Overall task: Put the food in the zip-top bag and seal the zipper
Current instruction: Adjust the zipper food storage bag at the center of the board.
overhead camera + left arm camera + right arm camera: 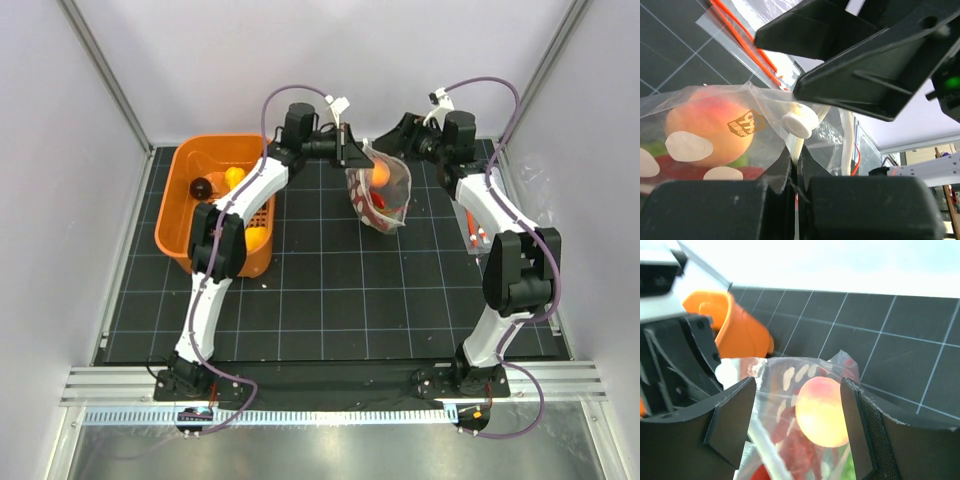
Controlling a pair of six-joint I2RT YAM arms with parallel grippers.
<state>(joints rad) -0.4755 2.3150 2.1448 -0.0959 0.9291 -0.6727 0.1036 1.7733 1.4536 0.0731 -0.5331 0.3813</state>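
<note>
Just right of the orange basket [190, 205], hold the left claw [350, 150] clamped shut on the zipper [796, 147] end of the zip-top bag [380, 195], which hangs above the surface [330, 290] with peach fruit [710, 125] and lobster [800, 440] already inside. Bring the right claw [797, 410], spread open astride the bag's mouth, onto the strip. Pinch lightly, then slide away from the basket along the whole edge. Pull taut first; expect gaps wherever the film folds.
</note>
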